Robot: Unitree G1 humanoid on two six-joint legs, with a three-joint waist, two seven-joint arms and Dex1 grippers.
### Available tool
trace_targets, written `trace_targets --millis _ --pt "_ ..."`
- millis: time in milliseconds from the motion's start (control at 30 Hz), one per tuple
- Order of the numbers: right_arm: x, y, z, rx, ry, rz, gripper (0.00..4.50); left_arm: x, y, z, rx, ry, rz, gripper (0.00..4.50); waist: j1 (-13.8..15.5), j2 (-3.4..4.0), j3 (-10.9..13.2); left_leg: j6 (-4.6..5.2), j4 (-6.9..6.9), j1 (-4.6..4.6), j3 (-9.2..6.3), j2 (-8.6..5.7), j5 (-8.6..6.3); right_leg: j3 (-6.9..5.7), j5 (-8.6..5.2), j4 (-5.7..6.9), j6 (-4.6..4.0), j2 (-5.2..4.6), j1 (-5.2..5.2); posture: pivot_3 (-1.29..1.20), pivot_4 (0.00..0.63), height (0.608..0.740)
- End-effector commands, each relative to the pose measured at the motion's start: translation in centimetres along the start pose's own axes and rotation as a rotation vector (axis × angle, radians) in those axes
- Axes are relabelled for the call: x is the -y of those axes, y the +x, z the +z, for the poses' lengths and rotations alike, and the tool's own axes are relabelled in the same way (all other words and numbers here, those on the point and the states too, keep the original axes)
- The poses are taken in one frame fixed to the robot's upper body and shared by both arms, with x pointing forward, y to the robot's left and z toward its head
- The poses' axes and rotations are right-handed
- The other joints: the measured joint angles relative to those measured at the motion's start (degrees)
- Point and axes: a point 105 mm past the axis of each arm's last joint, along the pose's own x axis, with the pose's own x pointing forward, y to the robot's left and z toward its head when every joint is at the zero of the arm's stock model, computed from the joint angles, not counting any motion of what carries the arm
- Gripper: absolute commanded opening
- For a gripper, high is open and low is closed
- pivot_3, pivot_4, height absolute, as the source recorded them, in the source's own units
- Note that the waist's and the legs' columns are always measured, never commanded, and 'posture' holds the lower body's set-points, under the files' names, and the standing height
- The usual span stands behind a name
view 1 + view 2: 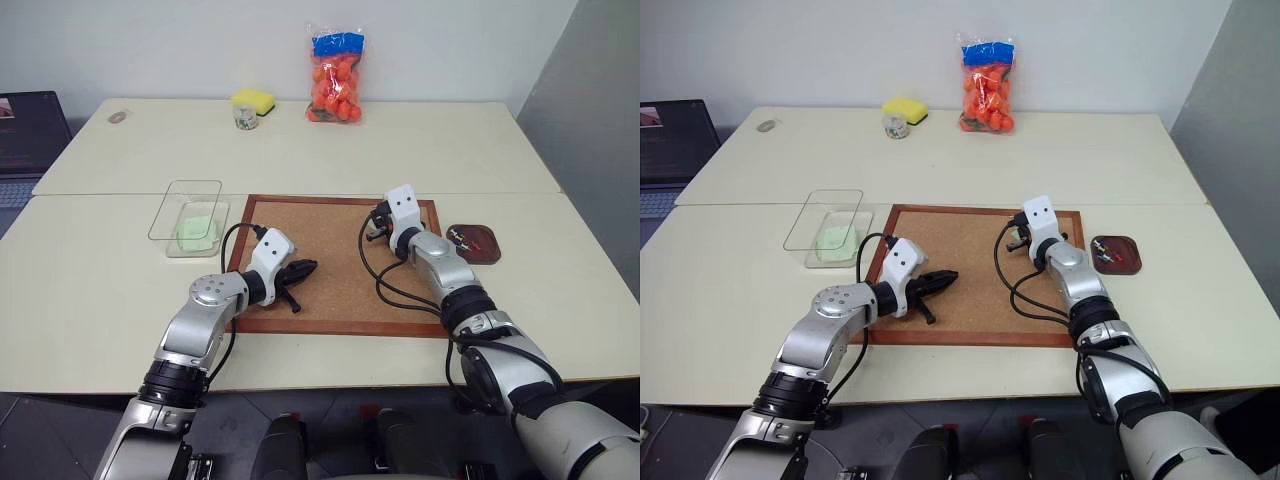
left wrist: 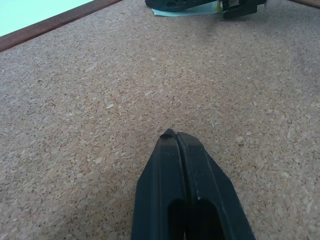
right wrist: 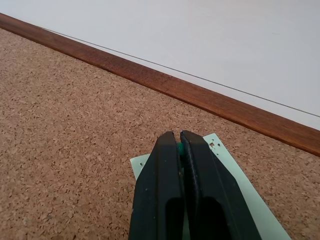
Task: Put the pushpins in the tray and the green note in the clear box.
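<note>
Two cream-white tables (image 1: 120,300) stand pushed together before me. On the near one lie the wooden-framed brown corkboard (image 1: 330,262), the transparent shallow plastic box (image 1: 190,217) just left of it and the small dark reddish-brown tray (image 1: 474,243) just right. On the far one sit a yellow sponge (image 1: 254,98), a small clear jar (image 1: 245,118) and a bag of orange balls (image 1: 336,75).
</note>
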Motion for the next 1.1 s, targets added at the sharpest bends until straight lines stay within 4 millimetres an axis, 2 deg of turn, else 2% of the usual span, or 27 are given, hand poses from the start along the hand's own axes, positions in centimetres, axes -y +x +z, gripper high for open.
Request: trace_targets --millis 33,567,733,800,933,1033,1100 --pt "0.1 -0.3 3.3 0.137 -0.023 0.003 0.08 0.4 -0.2 -0.5 -0.022 0.011 -0.015 0.0 0.0 0.01 0.01 0.0 -0.01 0.0 0.0 0.0 0.0 0.0 0.0 -0.01 0.0 0.0 0.0 0.0 0.15 0.74" --pt "0.4 -1.3 5.1 0.248 0.017 -0.025 0.08 0.9 0.0 -0.8 -0.03 0.002 -0.026 0.0 0.01 0.04 0.02 0.0 -0.05 -0.02 0.01 0.0 0.0 0.01 0.0 -0.04 0.0 0.0 -0.03 0.0 0.15 0.74" --pt "0.8 -2.1 6.8 0.306 0.048 -0.045 0.08 1.1 0.1 -0.8 -0.028 -0.003 -0.029 0.0 0.02 0.04 0.02 0.0 -0.05 -0.02 0.01 0.0 0.0 0.0 -0.01 -0.04 0.0 0.0 -0.03 0.0 0.15 0.74" --pt "1.0 -3.2 7.8 0.344 0.069 -0.041 0.08 1.2 0.0 -0.8 -0.025 -0.005 -0.029 0.0 0.09 0.04 0.02 0.0 -0.06 -0.02 0.0 0.01 0.0 0.0 -0.01 -0.05 -0.01 0.0 -0.03 0.0 0.15 0.74" --pt "2.6 -7.2 8.7 0.386 0.064 -0.08 0.08 1.3 -0.1 -0.9 -0.024 -0.01 -0.025 0.0 0.21 0.04 0.02 0.0 -0.09 -0.05 -0.02 0.0 0.0 -0.01 -0.01 -0.08 -0.01 -0.01 -0.03 0.0 0.15 0.74" --pt "4.8 -10.0 7.6 0.351 0.06 -0.166 0.08 1.3 -0.1 -1.0 -0.026 -0.014 -0.025 0.0 0.36 0.04 0.02 0.0 -0.1 -0.07 -0.03 -0.02 0.0 -0.03 -0.02 -0.11 0.0 -0.03 -0.02 0.0 0.15 0.74" --pt "6.5 -12.0 6.0 0.29 0.05 -0.229 0.08 1.3 -0.1 -1.1 -0.028 -0.015 -0.026 0.0 0.33 0.04 0.02 0.0 -0.08 -0.05 -0.02 -0.04 0.0 -0.04 -0.03 -0.11 0.02 -0.07 0.0 0.0 0.15 0.74"
